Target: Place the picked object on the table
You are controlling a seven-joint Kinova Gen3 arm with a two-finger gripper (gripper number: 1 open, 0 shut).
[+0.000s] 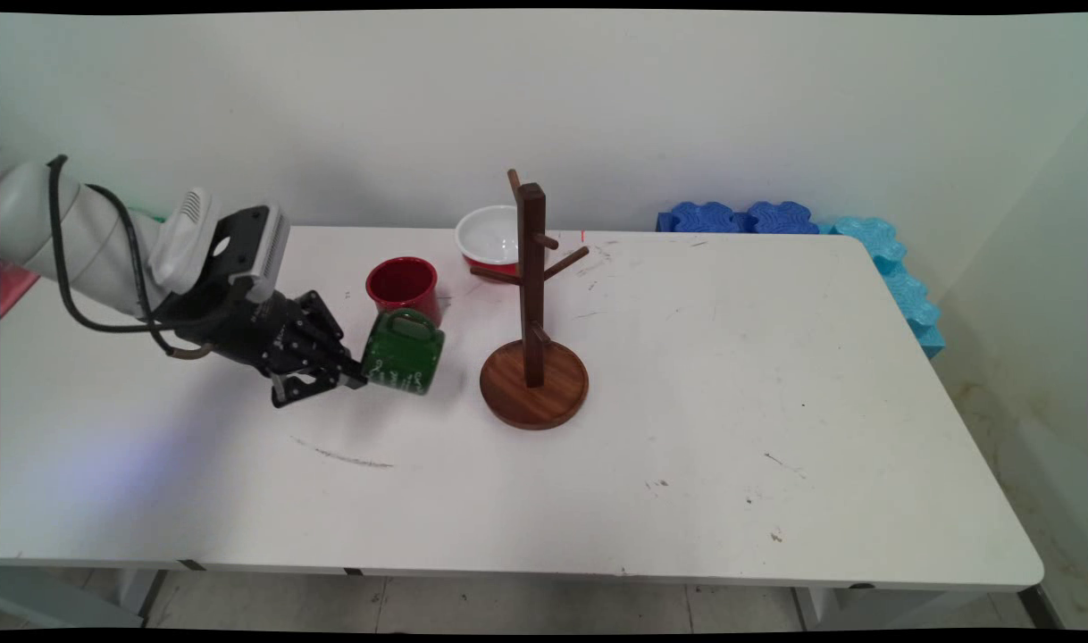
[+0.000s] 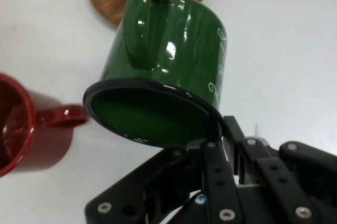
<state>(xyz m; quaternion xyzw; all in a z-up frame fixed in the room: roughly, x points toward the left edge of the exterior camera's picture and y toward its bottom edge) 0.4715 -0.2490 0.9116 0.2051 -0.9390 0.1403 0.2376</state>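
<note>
- The white table (image 1: 732, 429) is the biggest thing. Most of it is bare on the side past the wooden stand, away from the pincer, all the way out to the far right edge. The near strip in front of the pincer is bare too.
- Blue foam blocks (image 1: 745, 217) and lighter blue foam blocks (image 1: 901, 281) sit along the table's back right corner and right edge, well apart from the pincer.
- The wooden mug stand (image 1: 533, 339) has a round base, an upright post and short pegs. Nothing hangs on the pegs. It stands just past the green mug, on the side away from the pincer.
- The pincer (image 1: 352, 375) is clamped on the rim of the green mug (image 1: 405, 351). One finger (image 2: 210, 129) is inside the mouth.
- The green mug is tipped on its side, mouth toward the pincer, handle on top. It looks empty.
- The red mug (image 1: 404, 286) stands upright just behind the green mug. Its handle points toward the green mug.
- A bowl (image 1: 489, 237), red outside and white inside, sits behind the stand near the table's back edge. It looks empty.
</note>
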